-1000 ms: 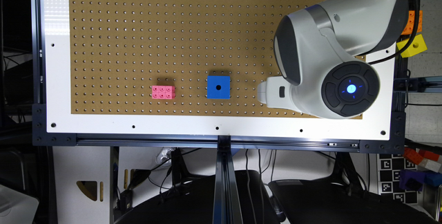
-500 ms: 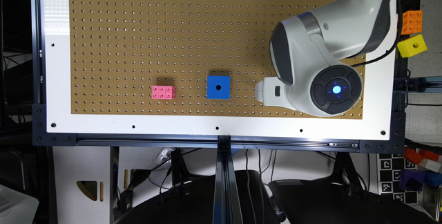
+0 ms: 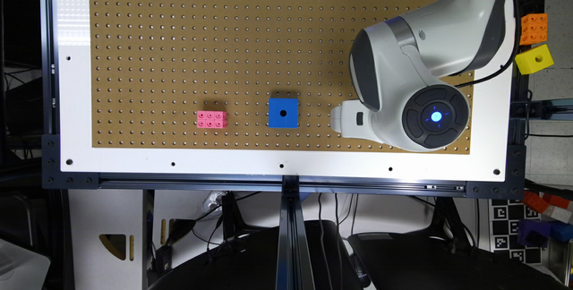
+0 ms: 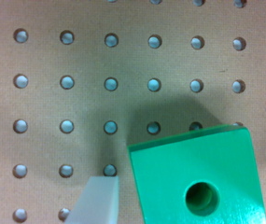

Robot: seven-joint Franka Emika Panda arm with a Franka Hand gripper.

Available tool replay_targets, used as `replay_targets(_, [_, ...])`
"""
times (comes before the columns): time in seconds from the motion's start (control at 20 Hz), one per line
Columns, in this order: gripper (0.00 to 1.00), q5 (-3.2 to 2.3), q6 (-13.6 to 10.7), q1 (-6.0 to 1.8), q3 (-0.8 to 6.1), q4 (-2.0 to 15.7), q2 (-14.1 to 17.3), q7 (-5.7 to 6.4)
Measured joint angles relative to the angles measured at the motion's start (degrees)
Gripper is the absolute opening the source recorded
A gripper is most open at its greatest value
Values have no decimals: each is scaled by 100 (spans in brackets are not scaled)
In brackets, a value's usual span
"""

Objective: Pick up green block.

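The tool (image 4: pixel 181 196) straddles the green block (image 4: pixel 198 177) at the wrist frame's bottom, fingers (image 4: pixel 95 200) apart, above the pegboard worktop (image 4: pixel 123 56).

Wrist view: the green block (image 4: pixel 198 177) is cut by the frame's lower edge, so its near faces are unseen. One finger (image 4: pixel 95 200) of the end effector (image 4: pixel 184 205) is cropped there too; the other is a blurred sliver at the border, contact with the block undeterminable. Exterior view: the arm (image 3: pixel 412 79) hides the pegboard (image 3: pixel 224 35) at 3 o'clock from the blue cube (image 3: pixel 283 113).
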Motion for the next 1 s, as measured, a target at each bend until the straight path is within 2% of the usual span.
replay_targets(0.1, [100, -42, 70, 0, -3, 18, 80, 25])
replay_targets(0.15, [0, -50, 77, 1, -2, 28, 91, 44])
replay_targets(0.45, [0, -50, 77, -3, 2, 27, 91, 44])
replay_targets(0.85, [0, -51, 48, 0, -32, 26, 81, 48])
replay_targets(1.0, [0, -51, -32, -1, -36, 26, -28, 51])
